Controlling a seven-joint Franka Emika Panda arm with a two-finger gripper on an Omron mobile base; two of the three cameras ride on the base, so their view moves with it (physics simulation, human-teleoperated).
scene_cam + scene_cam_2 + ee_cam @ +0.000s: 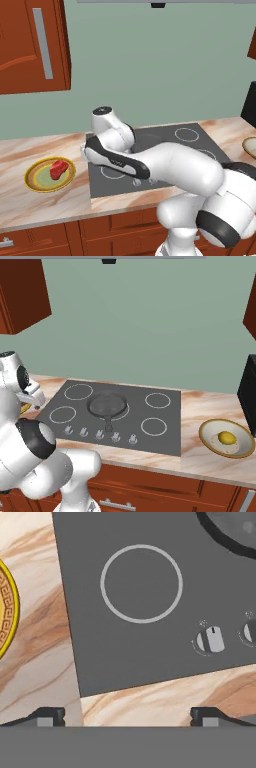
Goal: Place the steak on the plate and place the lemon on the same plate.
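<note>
The steak (58,169), a small bright-red chunk, lies on the plate (36,180), which sits on the counter left of the cooktop. The plate's yellow patterned rim (7,607) also shows at the left edge of the hand view. Far to the right, the yellow lemon (227,437) rests in a pale tan dish (210,431). My gripper (127,718) is open and holds nothing. It hangs over the cooktop's front left corner, just right of the plate. Its two fingertips (50,716) stand wide apart above the cooktop's front edge.
A dark frying pan (106,404) sits on the grey cooktop (165,421), whose knobs (214,639) run along the front. A black appliance (248,391) stands at the far right. Red-brown wall cabinets (30,45) hang above the counter.
</note>
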